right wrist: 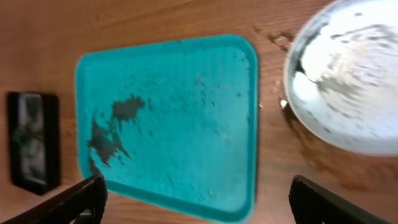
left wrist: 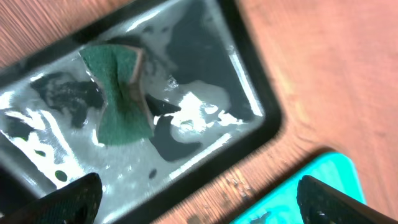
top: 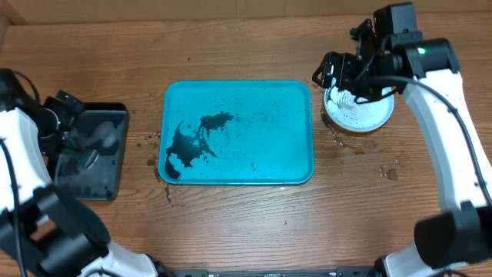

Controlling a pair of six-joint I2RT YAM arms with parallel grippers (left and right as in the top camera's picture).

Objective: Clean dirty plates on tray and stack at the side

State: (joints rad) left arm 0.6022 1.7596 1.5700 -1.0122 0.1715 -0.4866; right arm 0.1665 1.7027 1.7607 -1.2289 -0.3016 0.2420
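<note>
Tray [top: 261, 165], turquoise, lying flat mid-counter [top: 246, 223], long side toward the robot. Black smears [top: 188, 146] pooled at its near left corner, fine black specks scattered over the rest.

Left of it and apart, a smaller black tray [top: 108, 165] holding shallow water. In that water, a green sponge [left wrist: 118, 93], pinched in at the middle, lying flat. Left hand [left wrist: 199, 204] hovering above the black tray, fingers [left wrist: 68, 199] spread wide apart, nothing between them, clear of the sponge.

Right of the turquoise tray, toward the far side, a white plate [top: 361, 115] resting on the counter just beside the tray's right edge, not on it. Grey-black streaks across the plate's face. Impossible to tell whether other plates lie beneath it. Wet spots [top: 388, 171] on the wood near the plate.

Right hand [right wrist: 199, 202] poised above the plate's far left rim, fingers [right wrist: 68, 199] standing wide apart, gripping nothing; contact with the plate unclear.
</note>
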